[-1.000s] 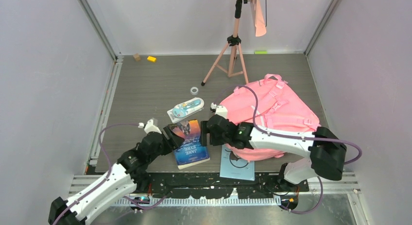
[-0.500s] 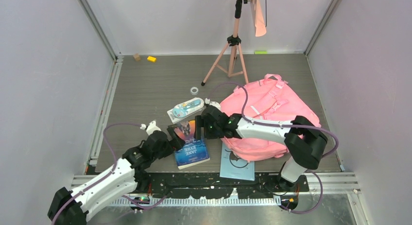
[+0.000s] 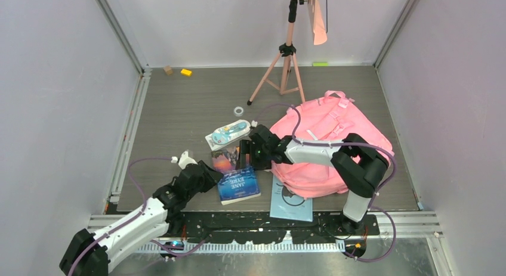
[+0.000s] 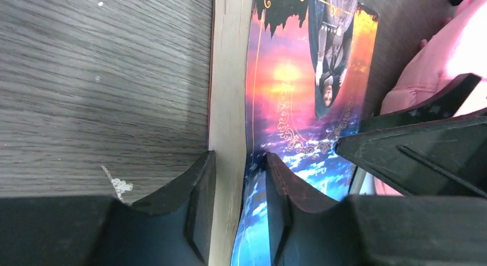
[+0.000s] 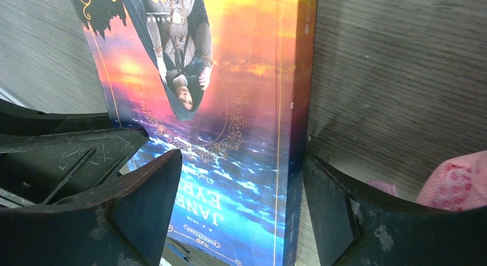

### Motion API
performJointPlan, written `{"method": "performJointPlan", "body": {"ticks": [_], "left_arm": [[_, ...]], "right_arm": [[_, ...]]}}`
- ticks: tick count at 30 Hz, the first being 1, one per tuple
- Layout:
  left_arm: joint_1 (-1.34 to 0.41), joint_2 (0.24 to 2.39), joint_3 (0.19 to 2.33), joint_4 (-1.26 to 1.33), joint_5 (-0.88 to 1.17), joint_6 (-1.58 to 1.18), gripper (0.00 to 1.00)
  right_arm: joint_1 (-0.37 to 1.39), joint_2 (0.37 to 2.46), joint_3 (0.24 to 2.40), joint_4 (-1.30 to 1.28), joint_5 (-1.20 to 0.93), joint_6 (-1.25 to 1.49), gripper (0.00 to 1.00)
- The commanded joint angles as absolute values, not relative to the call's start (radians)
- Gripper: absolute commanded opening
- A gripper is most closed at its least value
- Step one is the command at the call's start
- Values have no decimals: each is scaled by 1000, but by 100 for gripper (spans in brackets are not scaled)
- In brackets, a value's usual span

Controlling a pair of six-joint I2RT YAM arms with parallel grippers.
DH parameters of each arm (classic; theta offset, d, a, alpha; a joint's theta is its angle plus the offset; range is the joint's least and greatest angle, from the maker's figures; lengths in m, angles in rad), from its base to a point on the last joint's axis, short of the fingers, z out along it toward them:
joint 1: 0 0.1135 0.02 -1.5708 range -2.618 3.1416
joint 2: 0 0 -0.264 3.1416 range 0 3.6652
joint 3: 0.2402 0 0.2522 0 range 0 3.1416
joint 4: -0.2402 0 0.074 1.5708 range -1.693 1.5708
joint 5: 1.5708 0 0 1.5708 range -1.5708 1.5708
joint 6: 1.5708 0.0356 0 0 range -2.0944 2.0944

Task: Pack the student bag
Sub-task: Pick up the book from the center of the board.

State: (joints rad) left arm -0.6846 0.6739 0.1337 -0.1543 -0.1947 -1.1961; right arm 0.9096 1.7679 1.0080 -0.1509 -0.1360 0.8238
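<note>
The student bag (image 3: 334, 142), a big pink backpack, lies flat at the right of the table; a corner of it shows in both wrist views (image 4: 442, 59) (image 5: 459, 185). Left of it lies a "Jane Eyre" paperback (image 3: 238, 183) with a blue and orange cover (image 5: 230, 105). My left gripper (image 3: 210, 173) is shut on the book's left edge (image 4: 298, 88), one finger against the page block, the other on the cover (image 4: 239, 160). At the book's far end my right gripper (image 3: 246, 154) stands open (image 5: 240, 160), one finger over the cover and one on the table beside the spine.
A thin pale-blue booklet (image 3: 291, 201) lies at the near edge, partly under the bag. A blister pack (image 3: 228, 133) and a small ring (image 3: 238, 111) lie beyond the book. A pink tripod (image 3: 286, 67) stands at the back; small blocks (image 3: 186, 72) lie by the rear wall.
The right gripper has swung left from the bag's edge to the far end of the book. The left gripper opened wide, then shut on the book's left edge, and the book has turned slightly.
</note>
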Motion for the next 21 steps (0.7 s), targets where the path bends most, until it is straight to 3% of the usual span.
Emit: {"method": "performJointPlan", "body": {"ticks": [1, 4, 5, 21], "left_arm": [[-692, 649, 86, -57, -116, -1216, 21], [-692, 602, 89, -8, -96, -1177, 1], [-692, 582, 96, -6, -93, -1166, 0], [-689, 292, 182, 72, -65, -1095, 0]], "right_arm": [[916, 1813, 1014, -21, -252, 860, 81], [913, 1787, 1013, -18, -250, 858, 81], [910, 1780, 1012, -21, -247, 856, 81], [814, 1564, 912, 78, -289, 855, 87]]}}
